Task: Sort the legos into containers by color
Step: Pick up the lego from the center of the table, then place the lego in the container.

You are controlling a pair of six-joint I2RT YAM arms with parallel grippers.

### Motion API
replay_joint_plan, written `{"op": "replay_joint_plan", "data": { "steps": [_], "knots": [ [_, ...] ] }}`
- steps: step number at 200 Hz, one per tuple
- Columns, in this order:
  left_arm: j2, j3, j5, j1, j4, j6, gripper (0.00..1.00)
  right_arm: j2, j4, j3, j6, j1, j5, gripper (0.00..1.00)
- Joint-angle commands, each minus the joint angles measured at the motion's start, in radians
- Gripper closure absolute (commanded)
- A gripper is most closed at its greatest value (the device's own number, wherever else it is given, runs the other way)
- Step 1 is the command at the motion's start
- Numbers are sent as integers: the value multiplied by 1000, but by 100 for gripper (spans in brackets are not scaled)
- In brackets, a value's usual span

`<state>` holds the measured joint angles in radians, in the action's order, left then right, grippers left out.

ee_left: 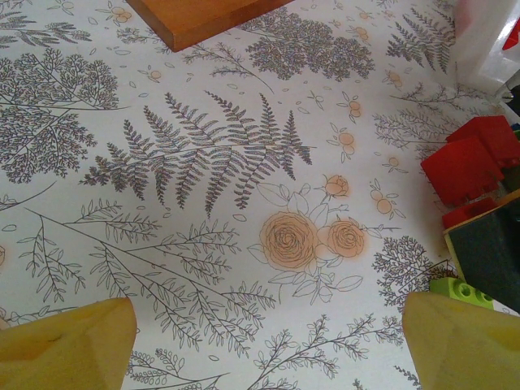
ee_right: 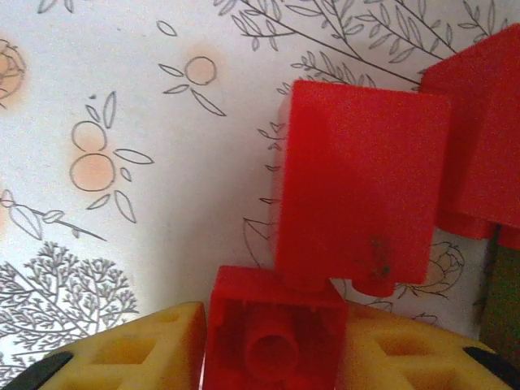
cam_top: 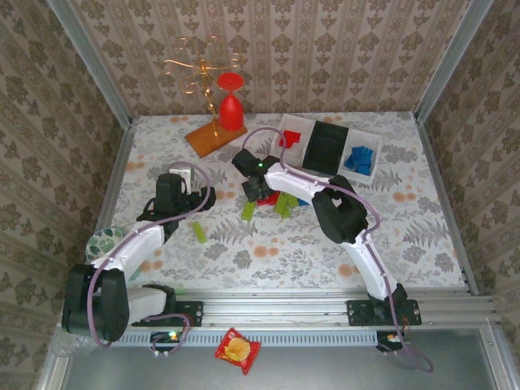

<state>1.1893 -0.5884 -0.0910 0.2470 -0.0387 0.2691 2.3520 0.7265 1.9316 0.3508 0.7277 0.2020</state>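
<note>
Sorted: some red legos (cam_top: pixel 289 138) in a white tray (cam_top: pixel 302 123), blue legos (cam_top: pixel 361 158) in the second white tray (cam_top: pixel 371 140); black tray (cam_top: pixel 325 146) looks bare.
Remaining: mixed pile (cam_top: pixel 272 203) mid-bench (cam_top: pixel 406 223), plus a stray green brick (cam_top: pixel 198 233).
Your right claw (ee_right: pixel 270 353): closing on a red brick (ee_right: pixel 272 321).
Your left claw (ee_left: pixel 260 353): spread, empty.

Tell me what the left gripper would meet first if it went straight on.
Most likely the bare flowered tablecloth: the left gripper, jaws open, points down at it. Depth is unclear; the wooden board lies farther ahead.
</note>
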Motion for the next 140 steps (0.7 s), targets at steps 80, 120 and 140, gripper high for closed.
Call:
{"op": "replay_joint_plan", "data": {
  "steps": [80, 120, 140],
  "knots": [
    [-22, 13, -3, -8, -14, 19, 13, -190, -19, -15, 13, -21, -79, 70],
    [-46, 33, -67, -6, -64, 41, 13, -283, -109, -54, 46, -132, -128, 70],
    [-62, 45, -107, -2, -102, 48, 12, -257, -154, -20, 63, -209, -107, 70]
  ]
}}
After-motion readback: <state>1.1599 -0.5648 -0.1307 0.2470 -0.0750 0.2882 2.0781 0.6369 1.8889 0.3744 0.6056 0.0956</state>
